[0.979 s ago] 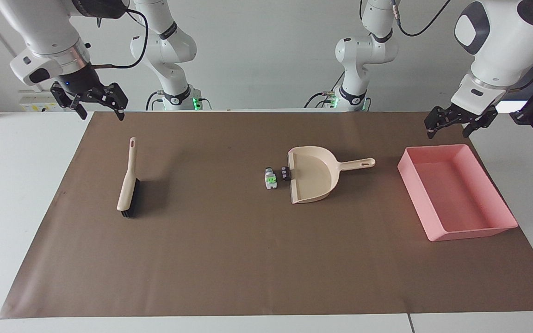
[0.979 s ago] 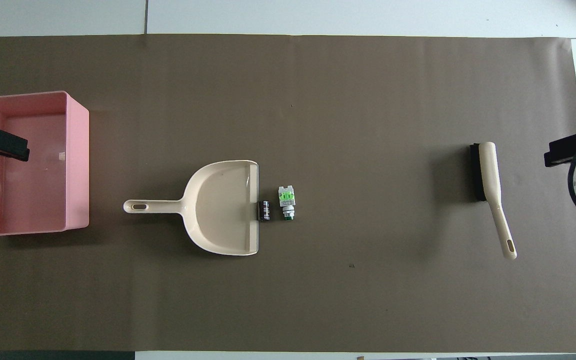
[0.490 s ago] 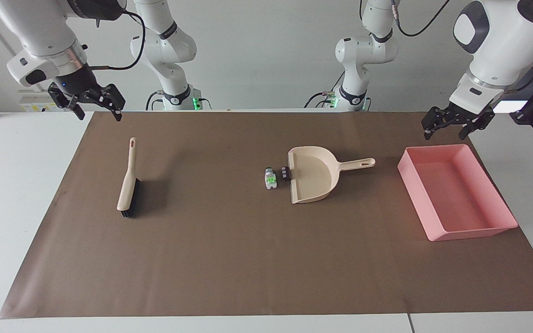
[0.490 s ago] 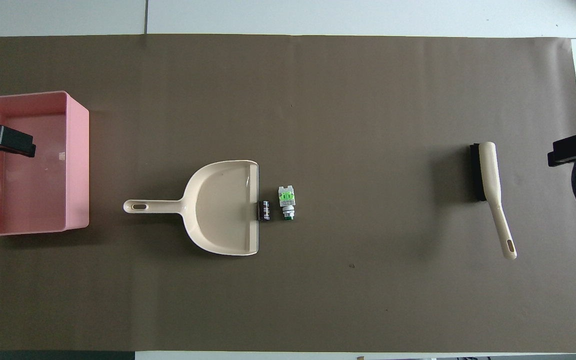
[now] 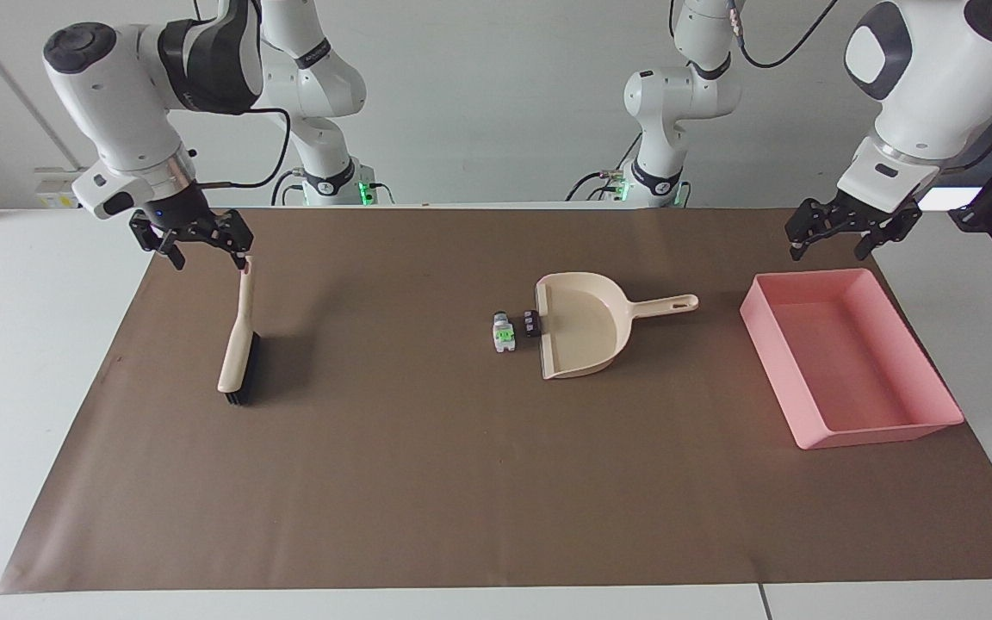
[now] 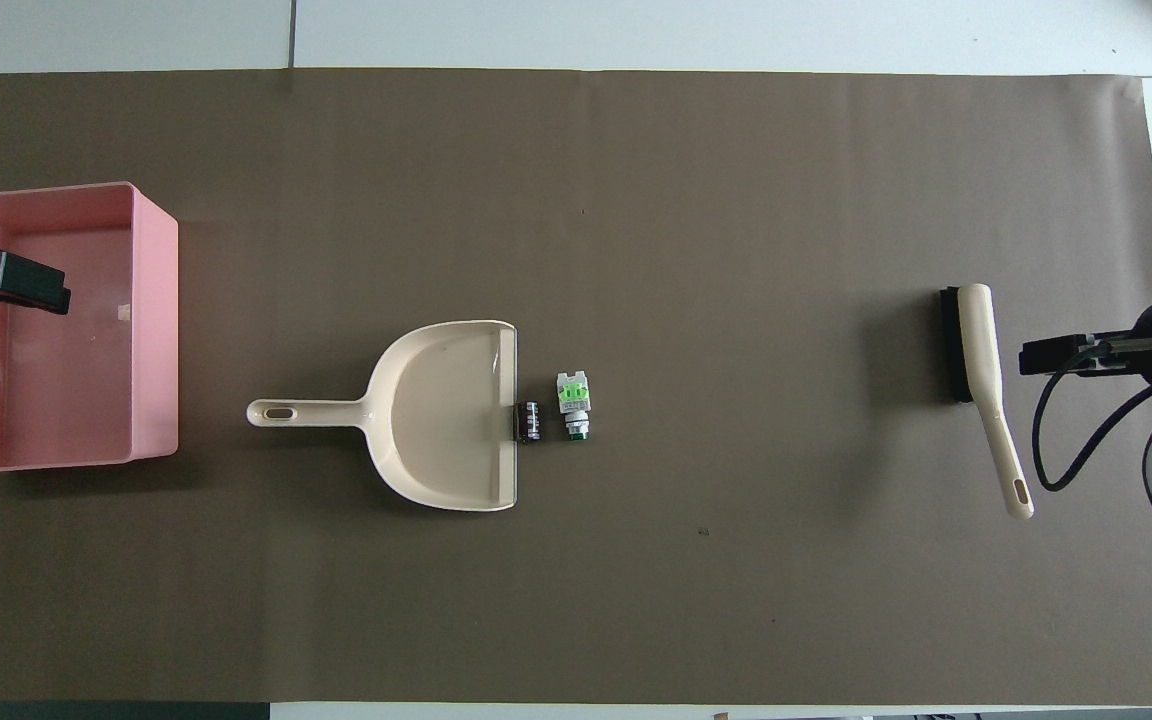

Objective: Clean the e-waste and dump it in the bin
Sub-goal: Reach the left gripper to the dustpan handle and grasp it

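Right jaws (image 5: 202,242) open, now lower, still well above brush | left jaws (image 5: 843,232) unchanged

White table (image 5: 22,362) – brown mat (image 5: 427,482) covers its middle.

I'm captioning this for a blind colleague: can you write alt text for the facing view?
The right gripper, fingers open, hangs over the handle end of a beige brush lying on a brown mat. Mid-mat, two small electronic parts sit at the mouth of a beige dustpan. The left gripper, also open, waits above the mat by the pink bin.
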You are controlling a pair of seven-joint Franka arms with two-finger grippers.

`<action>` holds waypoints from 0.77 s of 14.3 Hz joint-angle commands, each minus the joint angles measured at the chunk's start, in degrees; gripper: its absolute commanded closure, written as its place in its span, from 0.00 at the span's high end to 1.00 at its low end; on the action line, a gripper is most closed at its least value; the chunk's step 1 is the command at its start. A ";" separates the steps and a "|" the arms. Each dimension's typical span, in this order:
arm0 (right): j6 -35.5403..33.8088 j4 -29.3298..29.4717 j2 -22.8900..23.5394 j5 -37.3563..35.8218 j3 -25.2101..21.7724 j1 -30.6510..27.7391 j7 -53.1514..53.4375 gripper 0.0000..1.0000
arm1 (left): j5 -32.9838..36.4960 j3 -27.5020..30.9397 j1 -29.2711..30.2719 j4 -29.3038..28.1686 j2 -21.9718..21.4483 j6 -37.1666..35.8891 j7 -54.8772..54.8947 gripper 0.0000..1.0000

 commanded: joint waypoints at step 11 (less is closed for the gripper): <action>16.85 -16.05 4.63 6.69 0.10 -5.81 -10.34 0.99 | -0.17 -0.55 -5.02 -3.40 -0.58 5.70 25.14 0.94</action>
